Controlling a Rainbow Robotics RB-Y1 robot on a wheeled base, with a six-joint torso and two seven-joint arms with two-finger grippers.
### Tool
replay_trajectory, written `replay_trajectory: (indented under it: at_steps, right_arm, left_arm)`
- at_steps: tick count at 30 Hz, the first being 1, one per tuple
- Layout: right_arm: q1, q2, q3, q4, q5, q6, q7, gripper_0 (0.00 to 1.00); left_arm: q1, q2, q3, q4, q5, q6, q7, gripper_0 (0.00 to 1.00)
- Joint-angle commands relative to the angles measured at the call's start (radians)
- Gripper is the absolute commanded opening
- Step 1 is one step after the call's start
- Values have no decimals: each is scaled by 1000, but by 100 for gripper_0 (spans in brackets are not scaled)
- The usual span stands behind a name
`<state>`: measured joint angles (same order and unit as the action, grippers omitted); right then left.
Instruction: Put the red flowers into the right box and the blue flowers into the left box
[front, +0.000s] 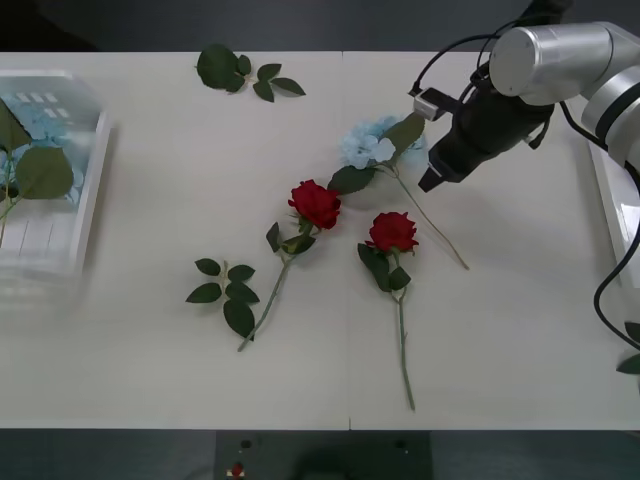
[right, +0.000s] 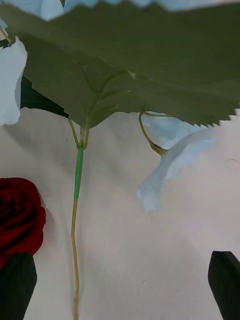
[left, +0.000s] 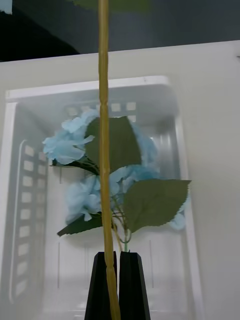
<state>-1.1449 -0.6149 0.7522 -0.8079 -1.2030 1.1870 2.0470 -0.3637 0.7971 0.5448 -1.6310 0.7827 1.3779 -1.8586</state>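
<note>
While left jaws (left: 114, 280) pinched a blue flower's stem (left: 103, 150) over the left box (left: 165, 100) | right jaws (right: 120, 285) were wide open, empty, over another blue flower (front: 372, 142) | it might snag its big leaf (right: 130, 65).

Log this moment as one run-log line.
left hand: shut on stem above left box | right hand: open, over blue flower | two red flowers on table

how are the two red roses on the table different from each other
The left rose lies tilted, its stem running down toward the robot's left; the right rose has a stem running nearly straight toward the robot. The left rose's bloom lies farther from the robot, next to a leaf of the blue flower; the right rose's bloom lies apart from it. Both are deep red, lying flat on the white table, outside any box.
</note>
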Motion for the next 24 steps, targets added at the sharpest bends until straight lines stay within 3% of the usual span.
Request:
replay_trajectory:
  at_steps: [1,13,22,24]
  right_arm:
    - [-30,43,-16,38,37,-29,-33,100]
    - [-27,126,13,125,63,-122,-28,100]
    - [-4,135,45,128,63,-190,-33,93]
    - [7,136,45,130,63,-208,-33,84]
  left_arm:
    - [101,62,15,-29,-14,-66,-67,0]
    - [143,74,17,194,-20,-178,-106,0]
    - [144,74,0,250,7,-178,-125,1]
    - [143,74,-6,250,17,-178,-126,4]
